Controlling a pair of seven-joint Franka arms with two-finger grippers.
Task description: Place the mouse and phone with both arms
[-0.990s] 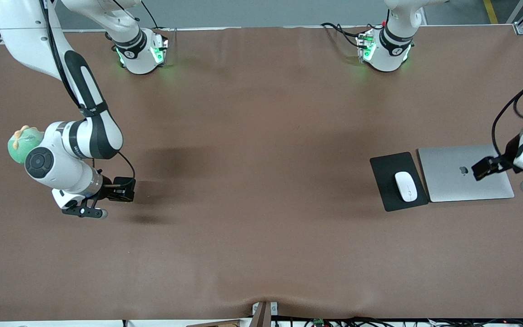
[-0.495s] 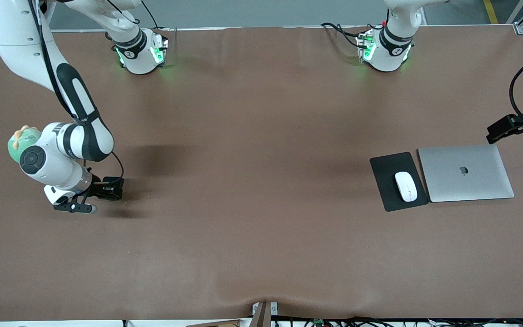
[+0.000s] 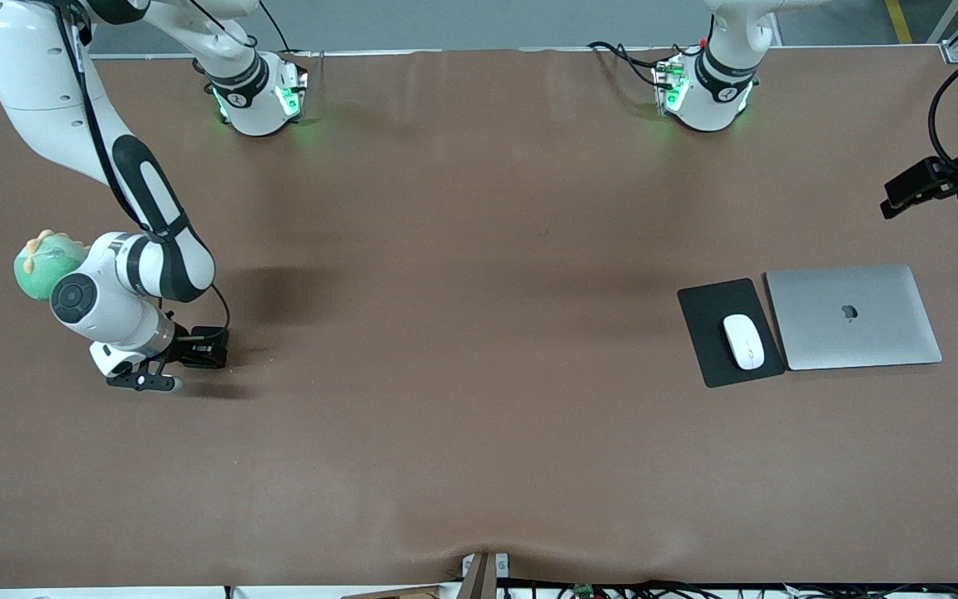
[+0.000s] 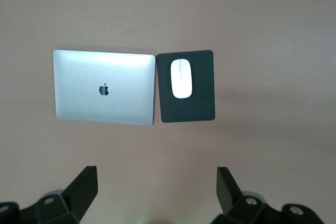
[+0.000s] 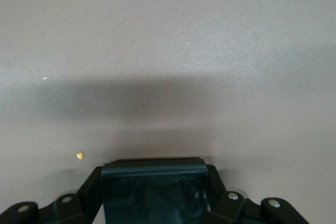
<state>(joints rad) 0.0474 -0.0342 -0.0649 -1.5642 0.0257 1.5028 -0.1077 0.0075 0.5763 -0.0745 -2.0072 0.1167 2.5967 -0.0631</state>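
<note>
The white mouse (image 3: 743, 341) lies on a black mouse pad (image 3: 712, 308) toward the left arm's end of the table; it also shows in the left wrist view (image 4: 181, 78). My right gripper (image 3: 200, 348) is low over the table at the right arm's end, shut on the black glossy phone (image 5: 153, 184). I cannot tell whether the phone touches the table. My left gripper (image 4: 157, 192) is open and empty, high above the table's edge at the left arm's end, apart from the mouse.
A closed silver laptop (image 3: 853, 316) lies beside the mouse pad, toward the left arm's end. A green round toy (image 3: 36, 266) sits by the right arm's wrist, partly hidden. A small crumb (image 5: 80, 156) lies on the brown table cover (image 3: 462, 333).
My left gripper has lifted off from over the laptop and drawn back toward the table's edge. My right gripper has shifted a little toward the right arm's end, still holding the phone.
</note>
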